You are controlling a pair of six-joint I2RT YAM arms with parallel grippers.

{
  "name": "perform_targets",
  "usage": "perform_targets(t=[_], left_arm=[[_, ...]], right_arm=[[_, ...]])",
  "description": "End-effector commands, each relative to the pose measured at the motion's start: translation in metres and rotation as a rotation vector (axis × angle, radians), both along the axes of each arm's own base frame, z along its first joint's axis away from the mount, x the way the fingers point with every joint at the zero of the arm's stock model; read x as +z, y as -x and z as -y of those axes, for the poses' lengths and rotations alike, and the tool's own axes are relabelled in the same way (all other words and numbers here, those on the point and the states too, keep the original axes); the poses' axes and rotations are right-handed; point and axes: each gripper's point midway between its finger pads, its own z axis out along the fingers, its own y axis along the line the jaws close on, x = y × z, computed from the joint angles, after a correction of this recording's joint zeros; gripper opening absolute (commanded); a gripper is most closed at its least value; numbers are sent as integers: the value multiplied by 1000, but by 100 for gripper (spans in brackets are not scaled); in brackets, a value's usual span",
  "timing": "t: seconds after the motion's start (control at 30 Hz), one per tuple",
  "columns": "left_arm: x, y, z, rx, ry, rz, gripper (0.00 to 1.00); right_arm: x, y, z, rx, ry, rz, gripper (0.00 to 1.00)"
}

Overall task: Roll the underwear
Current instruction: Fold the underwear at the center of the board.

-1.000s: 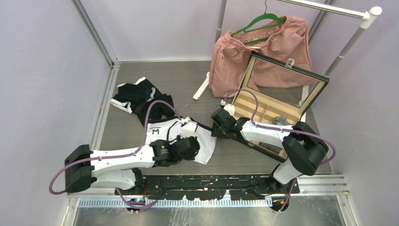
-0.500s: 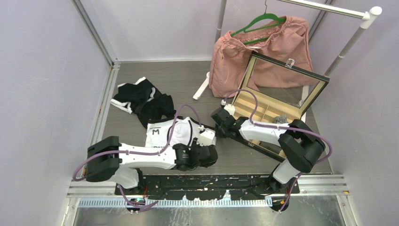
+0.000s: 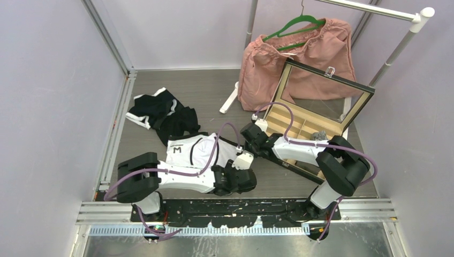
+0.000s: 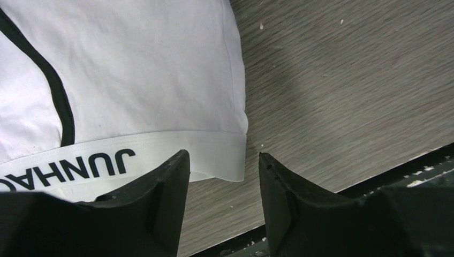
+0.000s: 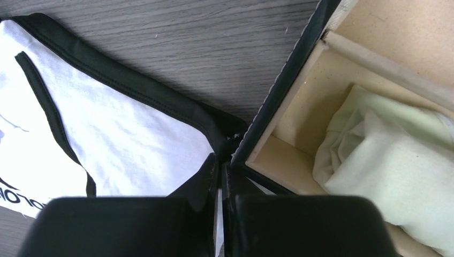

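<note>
- White cotton with black trim: the white briefs (image 3: 195, 150) lie flat on the grey wood-grain bench (image 3: 214, 91), near its front edge and between the two arms.
- The left gripper (image 4: 225, 160) is open, its jaws set either side of the corner of the lettered waistband.
- The right gripper (image 5: 220, 166) is closed and appears to pinch the black-edged corner of the briefs, just beside the box (image 5: 281, 91).
- A heap of black briefs (image 3: 160, 112) lies farther back on the left.
- A pale cloth (image 5: 385, 155) sits in one box compartment, and a pink garment (image 3: 300, 59) hangs behind.
</note>
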Motion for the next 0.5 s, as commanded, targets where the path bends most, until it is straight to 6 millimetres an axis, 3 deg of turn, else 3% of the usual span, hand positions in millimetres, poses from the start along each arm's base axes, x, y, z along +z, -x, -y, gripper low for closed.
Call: perform_targets(t=[0.0, 0.17, 0.33, 0.47], left_arm=[[7, -4, 16, -9, 28, 25, 50], [-2, -1, 18, -20, 2, 15, 43], [-5, 0, 18, -25, -17, 17, 29], [4, 0, 16, -25, -23, 34, 13]], right_arm=[[6, -8, -1, -19, -21, 28, 4], [6, -7, -1, -19, -24, 28, 4], [8, -6, -2, -16, -30, 28, 4], [14, -5, -1, -13, -43, 35, 4]])
